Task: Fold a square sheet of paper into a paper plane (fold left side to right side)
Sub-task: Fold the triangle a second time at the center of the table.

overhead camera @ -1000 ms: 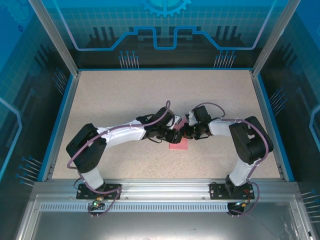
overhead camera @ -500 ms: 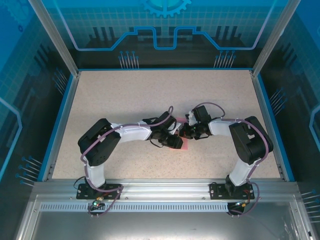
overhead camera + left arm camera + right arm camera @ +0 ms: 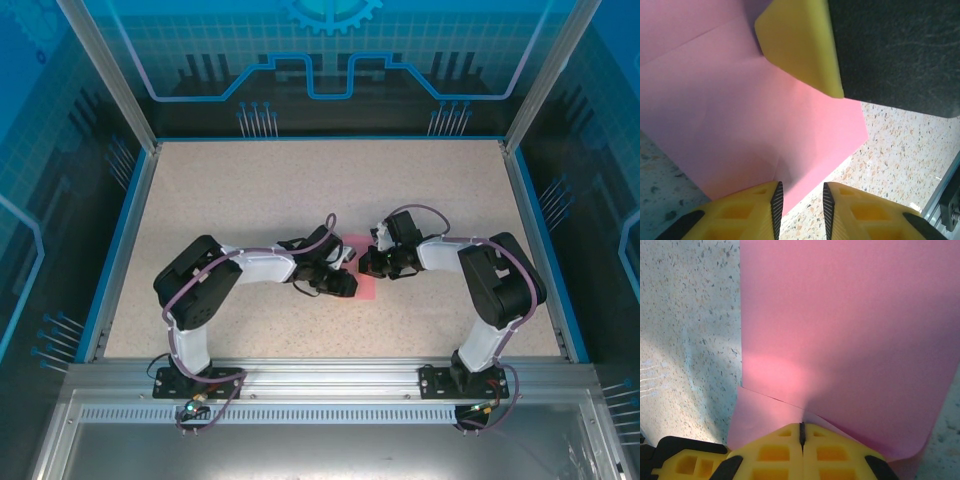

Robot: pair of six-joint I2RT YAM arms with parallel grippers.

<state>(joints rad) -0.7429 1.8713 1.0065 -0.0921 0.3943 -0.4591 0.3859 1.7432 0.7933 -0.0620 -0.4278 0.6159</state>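
Bright even light; soft glare on paper (image 3: 771,376).

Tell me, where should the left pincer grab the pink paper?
Best the loose corner of the square sheet of paper just ahead of the left pincer, whose jaws are open. That corner lies flat on the table, so come in low from that edge, one finger sliding under. The right pincer, shut on the far side, should steady it.
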